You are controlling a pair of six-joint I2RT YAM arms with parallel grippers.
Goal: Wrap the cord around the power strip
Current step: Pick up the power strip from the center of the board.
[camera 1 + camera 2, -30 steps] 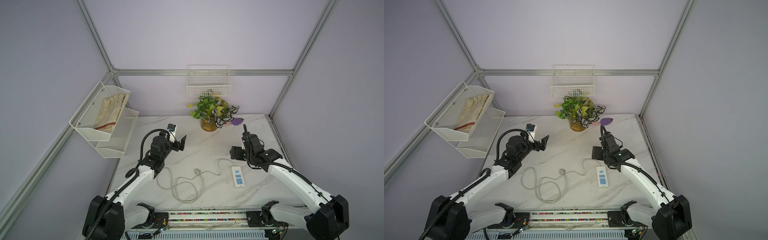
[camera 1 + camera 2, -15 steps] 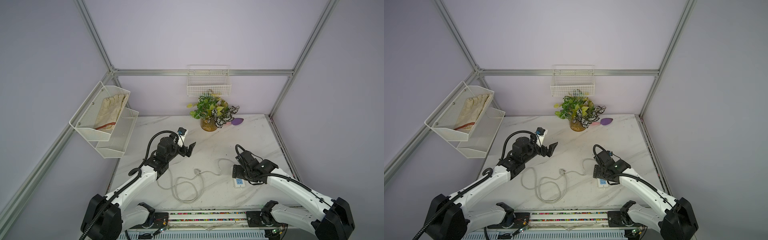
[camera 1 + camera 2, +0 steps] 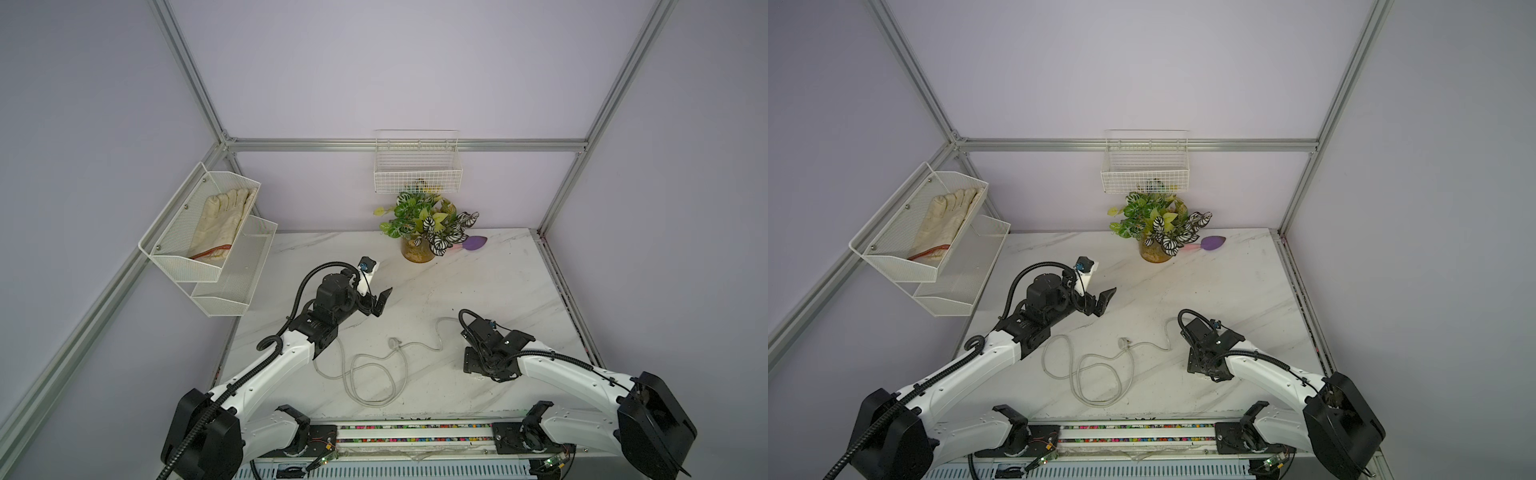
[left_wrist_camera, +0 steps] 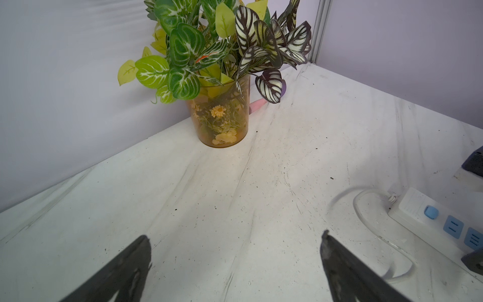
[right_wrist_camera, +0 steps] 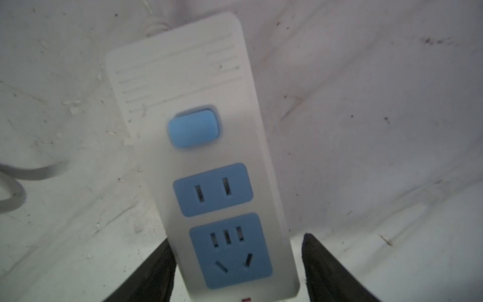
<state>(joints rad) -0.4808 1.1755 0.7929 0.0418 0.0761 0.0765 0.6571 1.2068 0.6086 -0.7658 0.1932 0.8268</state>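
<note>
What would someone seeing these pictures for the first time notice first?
Probably the right gripper, down on the right of the table with its jaws astride the white power strip. Next, the pale cord sprawled in loose loops across the front middle, none wrapped yet. At the back, the leafy potted plant stands out.

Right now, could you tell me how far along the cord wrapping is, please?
Done: nothing is wrapped; the cord lies in loose loops on the table. In hand: the right gripper straddles the socket end of the power strip, jaws not yet clamped, with a gap on one side. The left gripper hangs open and empty above the table. Left: grip the strip, pick up the cord and wind it around.
</note>
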